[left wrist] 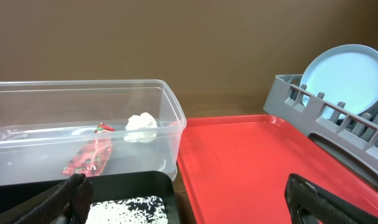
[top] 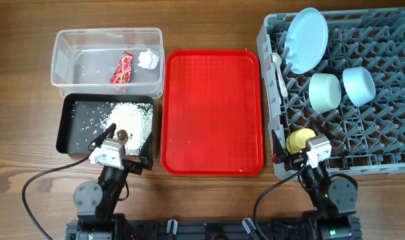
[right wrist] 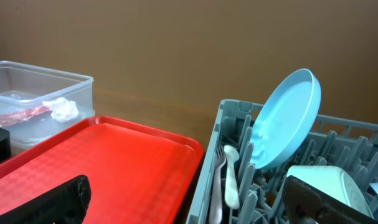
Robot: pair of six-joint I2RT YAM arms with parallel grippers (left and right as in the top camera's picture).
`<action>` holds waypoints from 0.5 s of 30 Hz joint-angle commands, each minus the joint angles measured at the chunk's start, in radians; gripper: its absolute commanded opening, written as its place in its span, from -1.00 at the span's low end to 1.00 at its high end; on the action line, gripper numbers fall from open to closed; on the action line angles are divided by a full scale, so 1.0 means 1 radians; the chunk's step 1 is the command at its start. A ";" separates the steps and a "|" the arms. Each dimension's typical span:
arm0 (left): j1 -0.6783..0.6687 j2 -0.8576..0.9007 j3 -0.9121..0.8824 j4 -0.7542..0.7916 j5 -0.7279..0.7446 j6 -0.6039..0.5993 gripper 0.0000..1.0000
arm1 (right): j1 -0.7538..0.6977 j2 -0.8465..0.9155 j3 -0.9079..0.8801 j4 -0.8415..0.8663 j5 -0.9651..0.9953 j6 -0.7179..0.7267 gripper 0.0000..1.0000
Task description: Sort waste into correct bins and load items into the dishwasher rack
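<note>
The clear tub (top: 59, 53) holds the red wrapper (top: 122, 71) and the white tissue (top: 148, 59). White grains (top: 130, 119) and a brown scrap (top: 122, 135) lie in the black tray (top: 66, 127). In the grey rack (top: 389, 100) are the plate (top: 306, 40) on edge, the mint bowl (top: 324, 91), the light-blue bowl (top: 358, 85), the yellow cup (top: 299, 141), and the fork and spoon (right wrist: 229, 177). My left gripper (top: 122, 150) hangs open over the black tray's near edge, holding nothing. My right gripper (top: 301, 148) stands open by the rack's near-left corner.
A flat red tray (top: 212, 100) lies between the bins and the rack. Cables (top: 35, 183) run along the front of the wooden table near both arm bases.
</note>
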 commanded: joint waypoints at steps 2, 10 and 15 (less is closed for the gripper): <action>-0.003 -0.010 -0.008 0.003 -0.010 0.015 1.00 | -0.006 -0.014 -0.002 0.003 -0.007 -0.010 0.99; -0.003 -0.010 -0.008 0.003 -0.010 0.015 1.00 | -0.006 -0.014 -0.002 0.003 -0.007 -0.009 0.98; -0.003 -0.010 -0.008 0.003 -0.010 0.015 1.00 | -0.006 -0.014 -0.002 0.003 -0.006 -0.010 0.99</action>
